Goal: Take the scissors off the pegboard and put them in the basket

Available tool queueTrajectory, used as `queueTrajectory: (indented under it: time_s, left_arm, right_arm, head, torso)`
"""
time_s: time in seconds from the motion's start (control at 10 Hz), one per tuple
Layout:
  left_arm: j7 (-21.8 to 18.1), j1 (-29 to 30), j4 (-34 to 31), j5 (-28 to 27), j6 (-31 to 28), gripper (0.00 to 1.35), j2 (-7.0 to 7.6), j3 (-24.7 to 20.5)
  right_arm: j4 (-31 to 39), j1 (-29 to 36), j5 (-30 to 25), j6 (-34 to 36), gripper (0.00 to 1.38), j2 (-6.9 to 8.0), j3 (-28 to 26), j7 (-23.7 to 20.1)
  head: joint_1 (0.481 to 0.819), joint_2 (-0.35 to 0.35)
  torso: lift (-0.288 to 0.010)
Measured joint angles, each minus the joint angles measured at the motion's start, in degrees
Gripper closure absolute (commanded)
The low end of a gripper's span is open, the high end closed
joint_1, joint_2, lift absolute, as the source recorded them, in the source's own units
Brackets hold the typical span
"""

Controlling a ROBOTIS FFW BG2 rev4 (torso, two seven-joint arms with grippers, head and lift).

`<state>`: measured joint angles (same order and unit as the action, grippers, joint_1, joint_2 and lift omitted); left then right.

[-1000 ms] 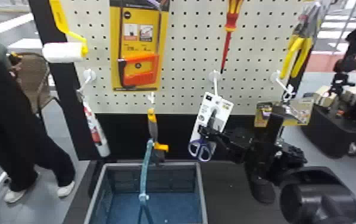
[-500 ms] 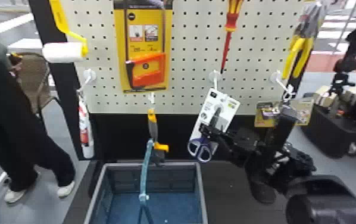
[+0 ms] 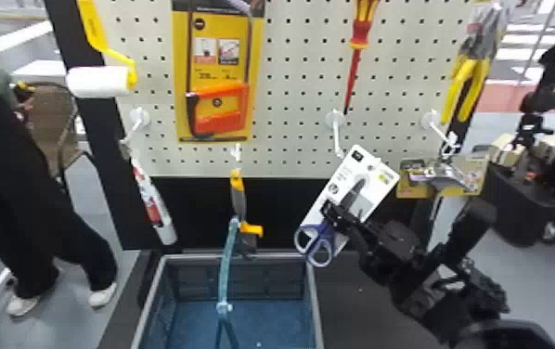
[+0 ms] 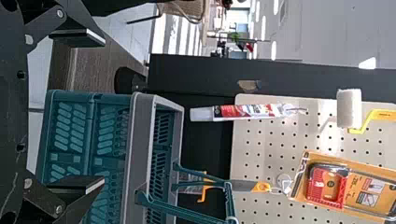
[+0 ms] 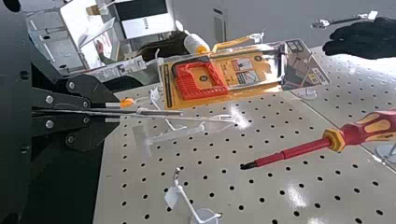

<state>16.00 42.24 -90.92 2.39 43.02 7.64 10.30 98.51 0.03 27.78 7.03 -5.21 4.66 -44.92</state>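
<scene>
Matt plastic basket [image 3: 316, 297], glossy clear plastic over the saw's card [image 5: 243, 70], smooth pegboard [image 3: 290, 93].

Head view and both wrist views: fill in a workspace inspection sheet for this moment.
Surface: upright perforated pegboard.
Job's things: scissors tilted on their card; basket below the pegboard; the card is off its hook.
Clutter: roller, saw, screwdriver, pliers.
Grippers: right gripper, jaws shut on the card; left gripper, jaws open.
Cables: nothing seen.
Surroundings: chair left, black equipment right.

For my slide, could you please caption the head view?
Right pincer grips carded scissors near the pegboard and basket.
</scene>
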Motion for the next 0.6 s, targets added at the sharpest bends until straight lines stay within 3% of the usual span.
queueTrajectory:
  time_s: [0.2,0.6]
  left_arm:
    - [0.00,-0.07,0.00,-0.07,-0.08,0.25,0.00,0.07]
    - [0.00,-0.20,0.17,-0.02,-0.22,0.25,0.00,0.18]
  right_arm:
    - [-0.49,2.37,1.62,-0.57,1.17,1.42,0.07,1.24]
    - [-6.79,1.90,4.19,-2.77,1.17,1.79,2.16,0.94]
  head:
    - [0.549,0.000]
    - [0.549,0.000]
  torso:
    - [-0.100]
    - [-0.100]
